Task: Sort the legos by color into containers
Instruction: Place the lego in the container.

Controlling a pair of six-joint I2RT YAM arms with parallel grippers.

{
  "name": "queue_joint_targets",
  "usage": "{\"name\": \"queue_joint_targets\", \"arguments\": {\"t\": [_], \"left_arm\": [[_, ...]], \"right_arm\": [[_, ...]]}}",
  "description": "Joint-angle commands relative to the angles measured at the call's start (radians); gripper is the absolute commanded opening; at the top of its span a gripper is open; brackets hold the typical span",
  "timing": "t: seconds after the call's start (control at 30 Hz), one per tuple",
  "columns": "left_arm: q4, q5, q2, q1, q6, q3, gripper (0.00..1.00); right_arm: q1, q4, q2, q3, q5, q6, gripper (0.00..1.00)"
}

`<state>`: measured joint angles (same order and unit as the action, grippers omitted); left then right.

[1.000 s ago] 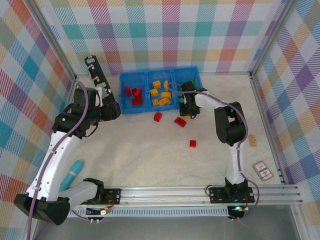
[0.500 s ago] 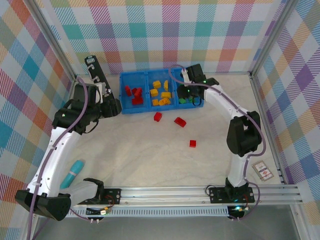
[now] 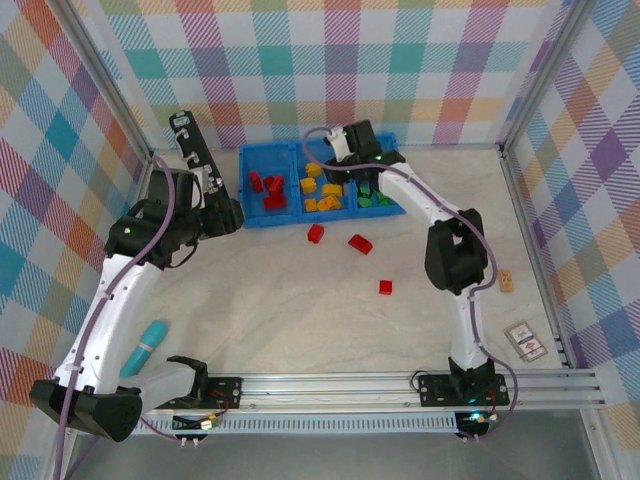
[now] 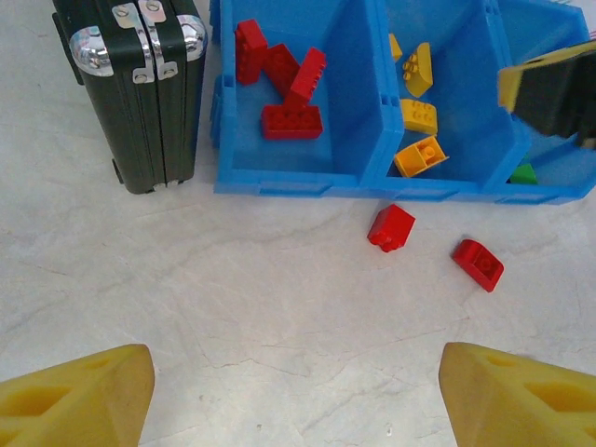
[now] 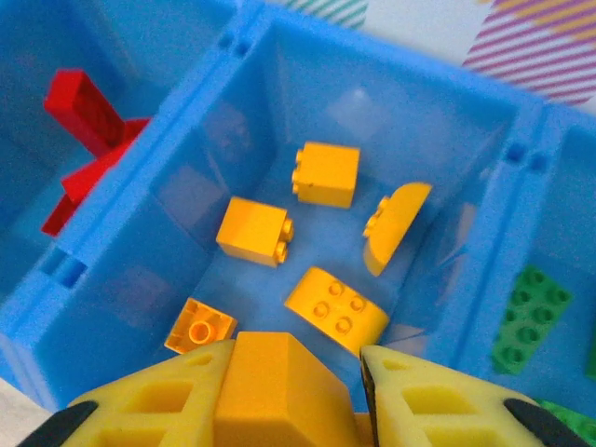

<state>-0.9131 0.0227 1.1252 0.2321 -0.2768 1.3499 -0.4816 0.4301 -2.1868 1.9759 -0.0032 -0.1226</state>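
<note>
Table (image 3: 300,320) bears three red legos (image 3: 360,243); right pincer (image 5: 293,396) grips one yellow lego (image 5: 268,368), left pincer (image 4: 293,377) gapes

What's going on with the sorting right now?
The right gripper holds a yellow lego above the middle compartment of the blue bin, where other yellow legos already lie. Red legos sit in the left compartment, green ones in the right compartment. The left gripper hovers open over the table, holding nothing. Three red legos lie loose on the table in front of the bin.
</note>
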Motion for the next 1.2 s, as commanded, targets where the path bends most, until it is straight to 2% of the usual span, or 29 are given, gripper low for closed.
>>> {"name": "queue_joint_targets", "arguments": {"t": [0.0,0.13,0.2,0.33,0.5,0.77,0.97,1.17], "left_arm": [[0.007,0.012,-0.025,0.003,-0.028,-0.041,0.81],[0.033,-0.001,-0.023,0.039,-0.042,-0.095,0.82],[0.056,-0.010,-0.016,0.058,-0.046,-0.139,0.93],[0.122,-0.007,0.003,0.091,-0.060,-0.221,1.00],[0.213,-0.039,0.056,0.187,-0.056,-0.258,1.00],[0.347,-0.141,0.267,0.353,0.002,-0.262,0.98],[0.447,-0.198,0.456,0.388,0.062,-0.209,0.96],[0.515,-0.177,0.629,0.389,0.115,-0.109,0.96]], "right_arm": [[-0.006,-0.088,-0.010,-0.025,-0.048,-0.052,0.31],[-0.005,-0.085,-0.048,-0.008,-0.047,-0.061,0.33],[-0.006,-0.085,-0.059,-0.005,-0.041,-0.070,0.37],[-0.006,-0.069,-0.056,-0.007,-0.038,-0.087,0.47],[-0.006,-0.070,-0.012,-0.035,-0.056,-0.104,0.59],[-0.006,-0.062,0.053,-0.074,-0.098,-0.110,0.61],[0.001,-0.043,0.197,-0.171,-0.081,-0.120,0.63],[0.021,-0.040,0.371,-0.338,-0.053,-0.095,0.66]]}}
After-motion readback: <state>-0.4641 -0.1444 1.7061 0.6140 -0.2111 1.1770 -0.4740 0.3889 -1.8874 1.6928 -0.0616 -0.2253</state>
